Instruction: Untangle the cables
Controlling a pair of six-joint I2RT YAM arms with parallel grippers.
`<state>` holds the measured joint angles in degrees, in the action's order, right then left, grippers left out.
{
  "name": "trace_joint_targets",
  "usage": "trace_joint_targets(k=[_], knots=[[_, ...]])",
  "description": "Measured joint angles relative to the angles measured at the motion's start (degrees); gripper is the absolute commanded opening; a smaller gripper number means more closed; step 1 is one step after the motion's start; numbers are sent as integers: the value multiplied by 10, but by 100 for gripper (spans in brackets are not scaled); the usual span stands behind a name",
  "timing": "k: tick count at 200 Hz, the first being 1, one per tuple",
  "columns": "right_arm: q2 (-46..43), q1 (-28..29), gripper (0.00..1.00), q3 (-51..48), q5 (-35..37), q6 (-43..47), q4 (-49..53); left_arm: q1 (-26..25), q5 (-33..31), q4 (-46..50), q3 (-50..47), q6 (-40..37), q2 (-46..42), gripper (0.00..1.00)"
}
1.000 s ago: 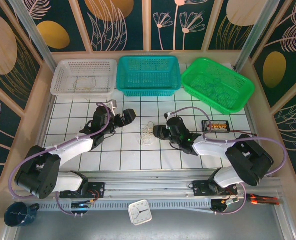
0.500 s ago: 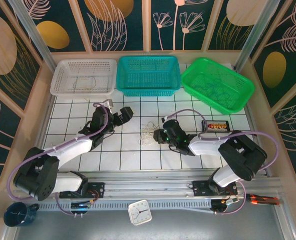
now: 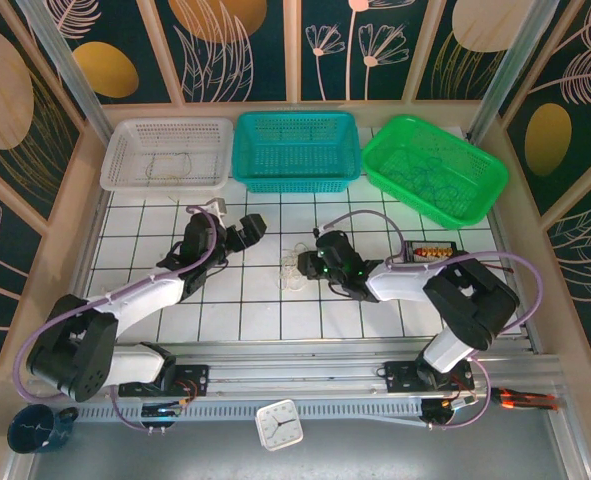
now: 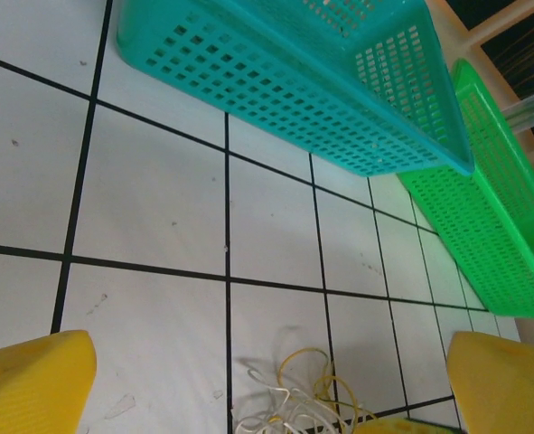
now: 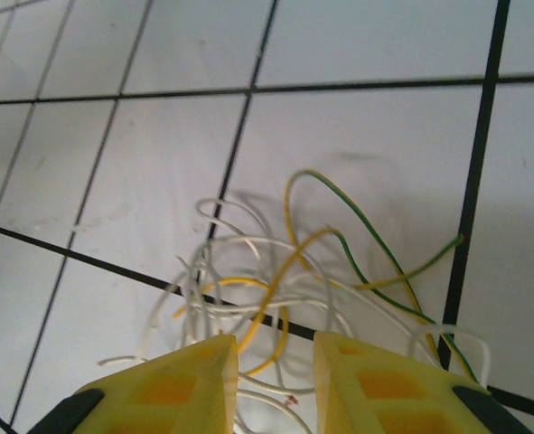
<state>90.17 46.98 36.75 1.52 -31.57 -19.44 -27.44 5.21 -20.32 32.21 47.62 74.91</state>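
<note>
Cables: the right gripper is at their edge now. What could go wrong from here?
1. The right gripper stands with narrow jaws at the edge of the cables, where white and yellow strands cross; closing may pinch several and tighten the knot.
2. The left gripper is open and apart from them, so a pull might drag the whole tangle along.

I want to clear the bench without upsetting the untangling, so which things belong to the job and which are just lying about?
Job: the cables, the right claw at them; likely the white basket, teal basket and green basket.
Lying about: the clock, the mug, the small black box, the red tool.
</note>
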Motion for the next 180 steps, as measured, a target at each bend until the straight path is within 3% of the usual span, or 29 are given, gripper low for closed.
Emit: trace_joint_targets(k=[32,59,86,132,180], knots=[[-47,-14,31,0,5,8,11,0,21,2,6,-9,9,99],[-68,-34,42,-2,15,14,20,0,44,4,19,-10,19,99],[-68,-39,45,-8,21,16,35,0,56,4,25,-10,21,99],[-37,-39,44,-11,26,17,41,-4,66,4,29,-10,23,99],[2,-40,35,-12,26,19,40,-13,74,4,33,-8,26,99]])
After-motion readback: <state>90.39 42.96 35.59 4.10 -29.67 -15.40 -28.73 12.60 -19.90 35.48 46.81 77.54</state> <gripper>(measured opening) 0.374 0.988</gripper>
